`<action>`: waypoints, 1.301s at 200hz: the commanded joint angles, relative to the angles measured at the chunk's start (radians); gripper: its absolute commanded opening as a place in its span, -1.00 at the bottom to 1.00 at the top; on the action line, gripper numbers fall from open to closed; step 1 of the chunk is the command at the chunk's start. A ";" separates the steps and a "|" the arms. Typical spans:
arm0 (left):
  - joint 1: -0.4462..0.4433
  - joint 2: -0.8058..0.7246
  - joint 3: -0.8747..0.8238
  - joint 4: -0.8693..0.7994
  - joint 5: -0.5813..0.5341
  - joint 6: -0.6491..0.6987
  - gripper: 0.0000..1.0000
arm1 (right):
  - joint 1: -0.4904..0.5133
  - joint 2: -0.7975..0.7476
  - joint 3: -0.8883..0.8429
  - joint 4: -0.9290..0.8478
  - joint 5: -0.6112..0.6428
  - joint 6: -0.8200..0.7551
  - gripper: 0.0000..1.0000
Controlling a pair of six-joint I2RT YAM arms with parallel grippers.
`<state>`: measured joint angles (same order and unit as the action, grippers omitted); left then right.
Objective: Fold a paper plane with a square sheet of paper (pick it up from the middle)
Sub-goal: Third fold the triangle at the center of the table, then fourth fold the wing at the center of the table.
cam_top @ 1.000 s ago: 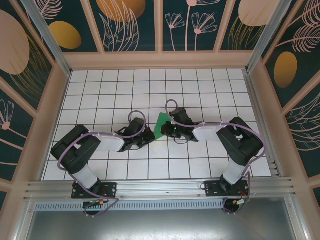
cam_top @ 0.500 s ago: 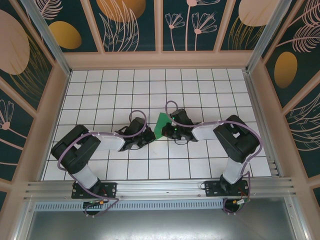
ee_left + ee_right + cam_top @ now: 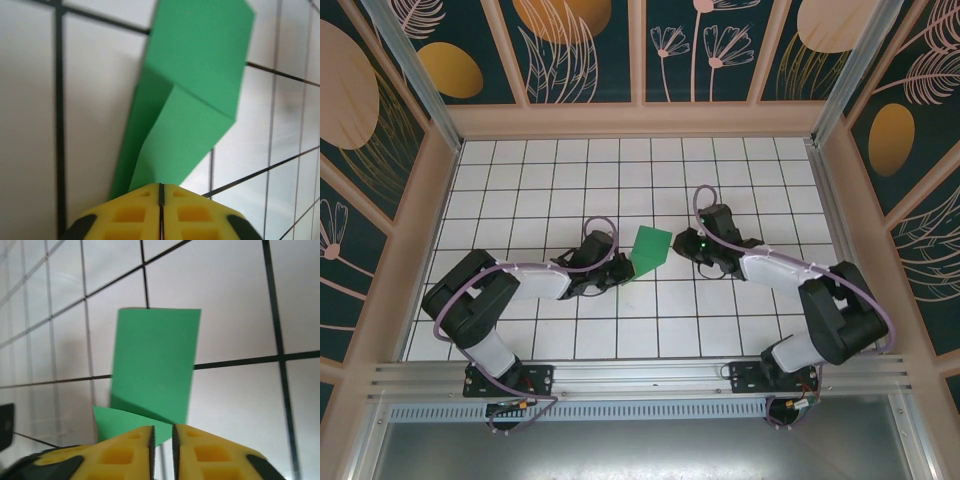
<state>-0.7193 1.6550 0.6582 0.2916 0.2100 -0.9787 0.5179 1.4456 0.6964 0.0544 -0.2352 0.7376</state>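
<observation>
Now | left tool point(image 3: 161, 187) clamped on near edge of folded green sheet point(image 3: 192, 95) | right tool point(image 3: 162, 431) slightly parted, sheet just ahead

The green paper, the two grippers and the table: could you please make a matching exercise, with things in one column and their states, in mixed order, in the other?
1. green paper
2. left gripper
3. right gripper
4. table

A. white tiles with dark lines
B. jaws slightly apart, clear of the paper
C. folded, partly lifted
D. closed on the paper's edge

Pairs: 1-C, 2-D, 3-B, 4-A
</observation>
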 commanded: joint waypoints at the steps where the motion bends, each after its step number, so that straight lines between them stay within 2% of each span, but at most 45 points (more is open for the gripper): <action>1: -0.001 -0.037 0.040 0.008 -0.007 0.055 -0.68 | 0.003 -0.026 -0.042 0.026 -0.075 0.091 -0.32; 20: 0.000 -0.022 0.067 -0.009 -0.036 0.068 -0.67 | 0.002 -0.021 -0.063 0.070 -0.114 0.134 -0.16; 40: 0.001 0.012 0.097 -0.050 -0.077 0.080 -0.75 | 0.002 -0.006 -0.081 0.108 -0.133 0.160 -0.04; 68: 0.001 0.053 0.143 -0.114 -0.157 0.090 -0.88 | 0.004 0.040 -0.069 0.130 -0.157 0.174 0.02; 127: 0.000 0.156 0.155 -0.114 -0.141 0.092 -0.97 | 0.008 0.109 -0.048 0.171 -0.192 0.205 0.02; 197: 0.001 0.160 0.130 -0.133 -0.164 0.039 -1.00 | 0.020 0.190 -0.008 0.187 -0.190 0.236 -0.08; 260: -0.001 0.178 0.135 -0.123 -0.140 0.004 -1.00 | 0.024 0.239 0.027 0.154 -0.179 0.236 -0.11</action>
<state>-0.7193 1.7905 0.8043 0.2142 0.0727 -0.9554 0.5350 1.6596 0.6834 0.2138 -0.4137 0.9611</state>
